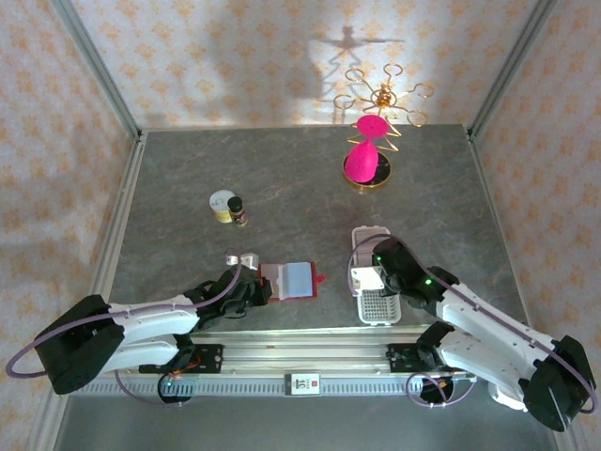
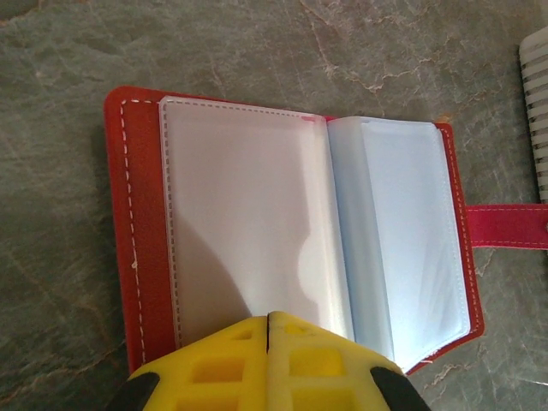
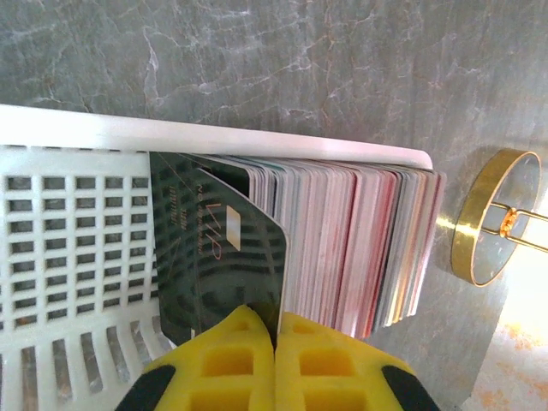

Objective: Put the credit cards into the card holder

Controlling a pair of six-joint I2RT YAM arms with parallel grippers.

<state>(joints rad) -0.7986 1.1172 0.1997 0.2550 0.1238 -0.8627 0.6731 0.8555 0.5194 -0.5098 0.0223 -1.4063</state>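
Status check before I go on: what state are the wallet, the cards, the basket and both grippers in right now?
Red leather-look folding wallet: open on the table, snap tab unfastened.
Clear plastic sleeve: looks empty.
Stack of plastic cards: upright on edge in the white slotted plastic basket.
Dark plastic card: gripped, at the stack's front.
Left gripper: shut at the wallet's near edge.
Right gripper: shut on the dark card.

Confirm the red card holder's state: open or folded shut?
Open. The card holder lies spread on the table, clear sleeves exposed, snap tab unfastened to one side.
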